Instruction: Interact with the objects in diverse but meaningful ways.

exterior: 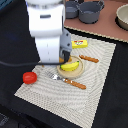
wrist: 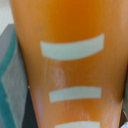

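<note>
Arm's gripper (exterior: 64, 56) down at plate (exterior: 74, 73) with banana, holding bread loaf; jaws hidden. Tomato (exterior: 29, 77), butter block (exterior: 79, 44), fork (exterior: 69, 81), knife (exterior: 89, 59) on striped mat (exterior: 65, 97).

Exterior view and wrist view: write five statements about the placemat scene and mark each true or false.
1. The red tomato lies on the round wooden plate. False: it sits near the edge of the striped placemat on the exterior view's left, apart from the plate.
2. The banana rests on the plate. True.
3. The wrist view is filled by an orange-brown scored bread loaf. True.
4. The yellow block lies beside the tomato. False: it is at the placemat's far edge, near the grey pots.
5. The gripper hangs high above the pots. False: it is low over the plate, next to the banana.
</note>
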Motion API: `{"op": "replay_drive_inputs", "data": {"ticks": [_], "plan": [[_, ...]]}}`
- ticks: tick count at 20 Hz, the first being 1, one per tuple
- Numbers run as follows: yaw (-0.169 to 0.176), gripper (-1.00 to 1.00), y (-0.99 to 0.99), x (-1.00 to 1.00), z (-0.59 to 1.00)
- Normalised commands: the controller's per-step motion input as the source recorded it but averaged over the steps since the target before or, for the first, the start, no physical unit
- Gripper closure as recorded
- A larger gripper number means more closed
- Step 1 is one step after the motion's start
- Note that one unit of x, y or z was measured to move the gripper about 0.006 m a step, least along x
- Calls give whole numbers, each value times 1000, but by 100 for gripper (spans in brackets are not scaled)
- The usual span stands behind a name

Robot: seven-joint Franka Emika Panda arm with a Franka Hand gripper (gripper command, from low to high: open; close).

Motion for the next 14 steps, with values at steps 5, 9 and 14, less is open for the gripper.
{"op": "replay_drive_inputs", "data": {"ticks": [5,9,14], "plan": [[-58,100,-437,585,-162],[-54,100,-359,492,-241],[-46,100,-315,403,-323]]}}
